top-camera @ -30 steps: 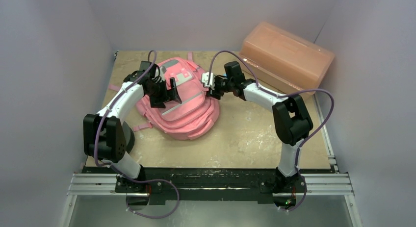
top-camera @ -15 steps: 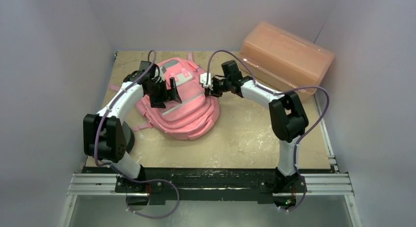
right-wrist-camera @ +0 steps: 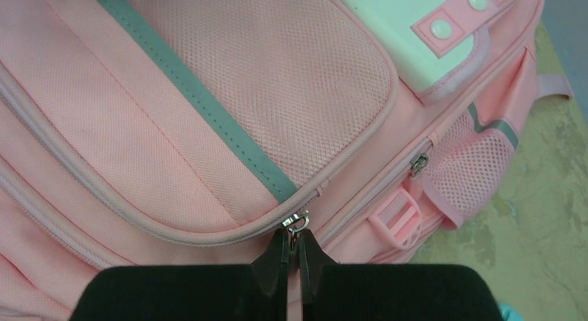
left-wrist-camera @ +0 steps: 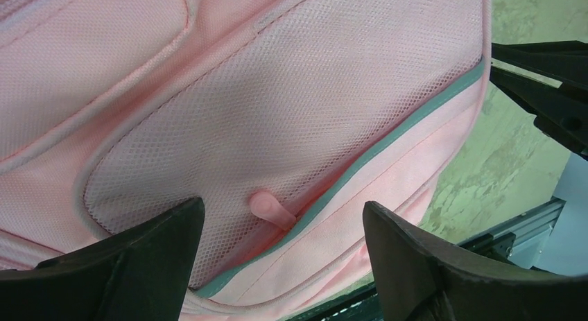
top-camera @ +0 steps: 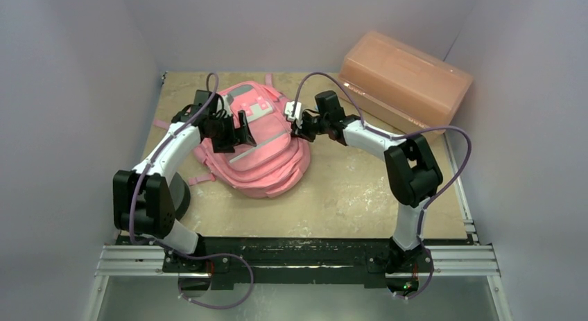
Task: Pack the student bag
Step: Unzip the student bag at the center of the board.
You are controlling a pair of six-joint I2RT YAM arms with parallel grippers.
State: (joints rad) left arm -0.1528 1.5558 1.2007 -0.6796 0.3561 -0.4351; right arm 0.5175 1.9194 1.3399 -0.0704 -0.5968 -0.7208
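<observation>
The student bag (top-camera: pixel 267 161), a soft pink backpack, lies flat on the table's left half. My right gripper (top-camera: pixel 299 127) is at its right edge. In the right wrist view that gripper (right-wrist-camera: pixel 294 248) is shut on the small metal zipper pull (right-wrist-camera: pixel 297 224) at the end of a front pocket's zip on the bag (right-wrist-camera: pixel 173 148). My left gripper (top-camera: pixel 234 130) hovers open over the bag's upper left part. In the left wrist view its jaws (left-wrist-camera: pixel 283 217) stand wide on either side of a pink rubber pull tab (left-wrist-camera: pixel 267 209) on a mesh pocket (left-wrist-camera: pixel 277 92), touching nothing.
A rigid translucent orange-pink box (top-camera: pixel 405 78) stands at the back right corner. Bare table (top-camera: pixel 360 189) lies in front of the bag and to its right. A pink buckle (right-wrist-camera: pixel 396 224) and a second zipper slider (right-wrist-camera: pixel 417 165) sit just right of the held pull.
The right gripper's jaws have closed onto the zipper pull. The left arm's elbow has shifted slightly outward while its gripper stays open over the bag.
</observation>
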